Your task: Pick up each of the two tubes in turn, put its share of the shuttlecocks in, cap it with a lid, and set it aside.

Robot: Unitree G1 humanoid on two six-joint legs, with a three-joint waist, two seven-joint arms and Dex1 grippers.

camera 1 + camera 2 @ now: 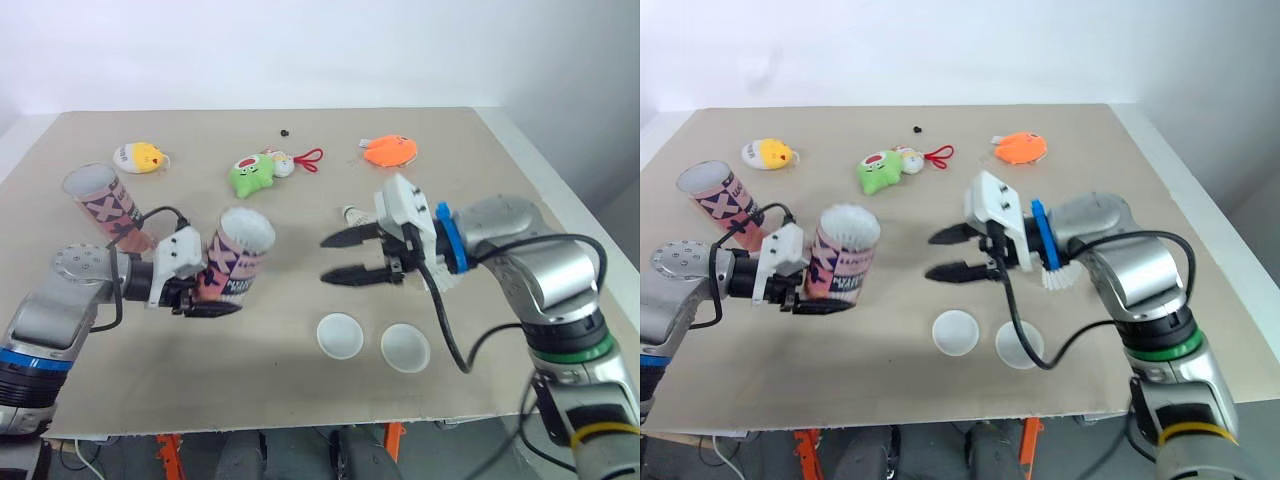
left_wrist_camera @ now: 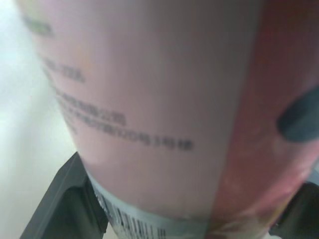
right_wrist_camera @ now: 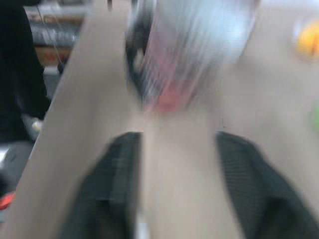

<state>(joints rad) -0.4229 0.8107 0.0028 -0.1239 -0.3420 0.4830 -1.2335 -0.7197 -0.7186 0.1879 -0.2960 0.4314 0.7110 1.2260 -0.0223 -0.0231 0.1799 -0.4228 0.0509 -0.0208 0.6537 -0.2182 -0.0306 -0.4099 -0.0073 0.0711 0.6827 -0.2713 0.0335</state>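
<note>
My left gripper (image 1: 205,292) is shut on a pink tube (image 1: 237,258) packed with white shuttlecocks, tilted with its open mouth toward the middle of the table. The same tube (image 2: 164,114) sits between the fingers in the left wrist view. A second pink tube (image 1: 105,205) stands at the far left behind it. My right gripper (image 1: 340,256) is open and empty, its fingers pointing at the held tube a short way off. Two white lids (image 1: 340,335) (image 1: 405,347) lie on the table below it. A white shuttlecock (image 1: 355,214) lies behind the right gripper.
Small plush toys lie at the back of the table (image 1: 180,400): a yellow one (image 1: 140,156), a green one (image 1: 252,174) with a red loop, and an orange one (image 1: 390,150). A tiny dark object (image 1: 286,130) sits near the far edge.
</note>
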